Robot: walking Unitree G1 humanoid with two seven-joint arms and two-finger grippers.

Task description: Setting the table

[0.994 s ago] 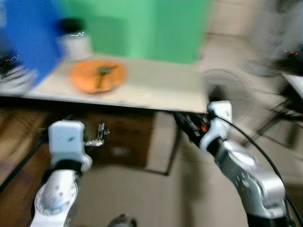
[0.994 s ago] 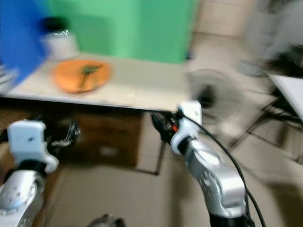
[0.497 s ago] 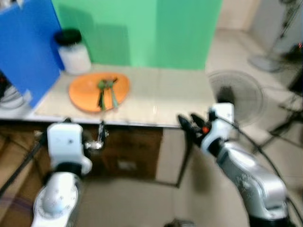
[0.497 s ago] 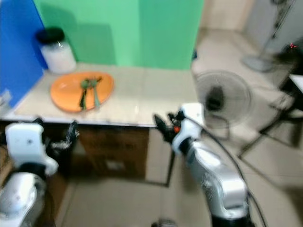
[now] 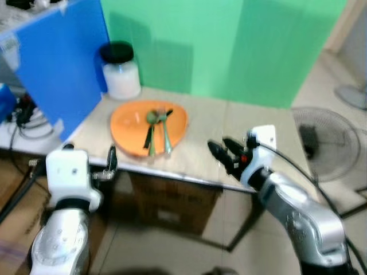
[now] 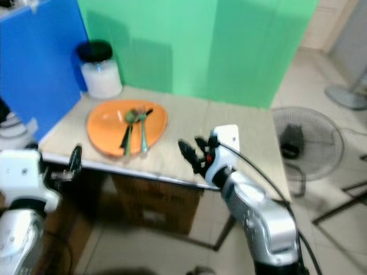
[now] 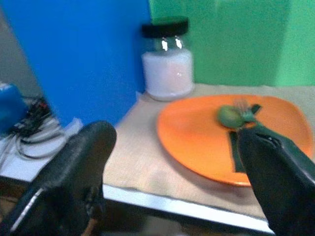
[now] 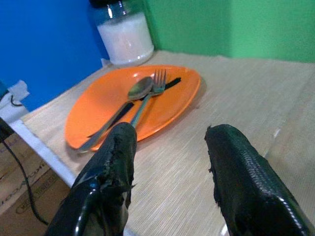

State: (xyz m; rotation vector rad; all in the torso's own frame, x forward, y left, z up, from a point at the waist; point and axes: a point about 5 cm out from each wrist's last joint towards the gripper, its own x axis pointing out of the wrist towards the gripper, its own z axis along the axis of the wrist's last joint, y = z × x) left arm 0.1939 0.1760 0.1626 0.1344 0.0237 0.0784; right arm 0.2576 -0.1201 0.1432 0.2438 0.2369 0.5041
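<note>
An orange plate [image 5: 127, 122] lies on the beige tabletop [image 5: 213, 119] near its front edge, with a spoon [image 8: 140, 88] and a fork [image 8: 158, 80] side by side on it. My right gripper [image 5: 225, 150] is open, low over the table's front edge, a short way right of the plate [image 8: 98, 105]. Its fingers [image 8: 115, 162] hold nothing. My left gripper [image 5: 109, 162] hangs open just before the table edge, left of the plate [image 7: 197, 140], also with nothing in it.
A glass jar [image 5: 121, 72] with a black lid and white contents stands behind the plate. A blue board [image 5: 57, 69] rises at the left, a green screen [image 5: 229, 46] at the back. A cardboard box [image 5: 172, 203] sits under the table, a floor fan [image 5: 327, 140] to the right.
The whole view has shifted: the table is closer and more central. The right gripper now reaches over the table's front edge; the left gripper is at the edge.
</note>
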